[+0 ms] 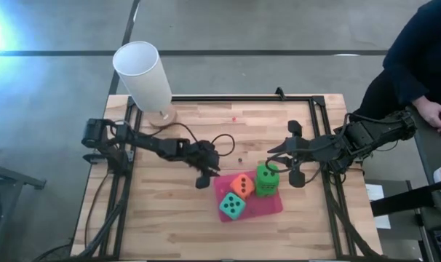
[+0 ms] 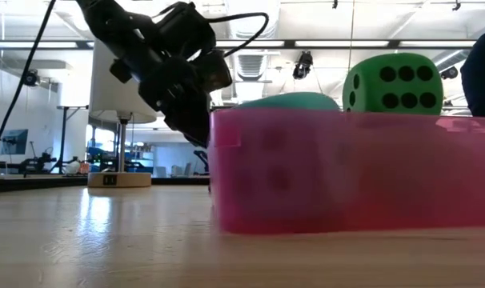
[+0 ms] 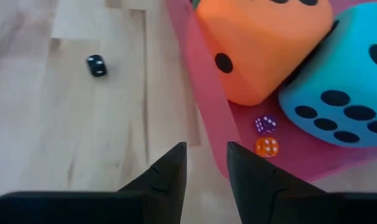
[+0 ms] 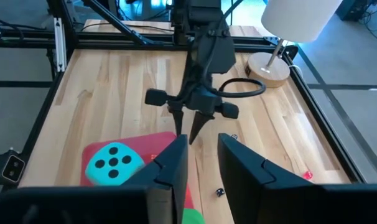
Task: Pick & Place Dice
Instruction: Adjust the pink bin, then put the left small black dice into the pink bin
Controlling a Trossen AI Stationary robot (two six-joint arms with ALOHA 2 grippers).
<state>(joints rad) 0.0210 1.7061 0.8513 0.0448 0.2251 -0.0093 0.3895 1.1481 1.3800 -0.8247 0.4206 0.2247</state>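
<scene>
The orange die (image 1: 241,185) carries black pips, as do the teal die (image 1: 232,207) and the green die (image 1: 267,179). The tray (image 1: 271,204) under them is pink. The counter (image 1: 155,211) is pale striped wood. Both pincers are black. The lamp shade (image 1: 142,75) is white.
</scene>
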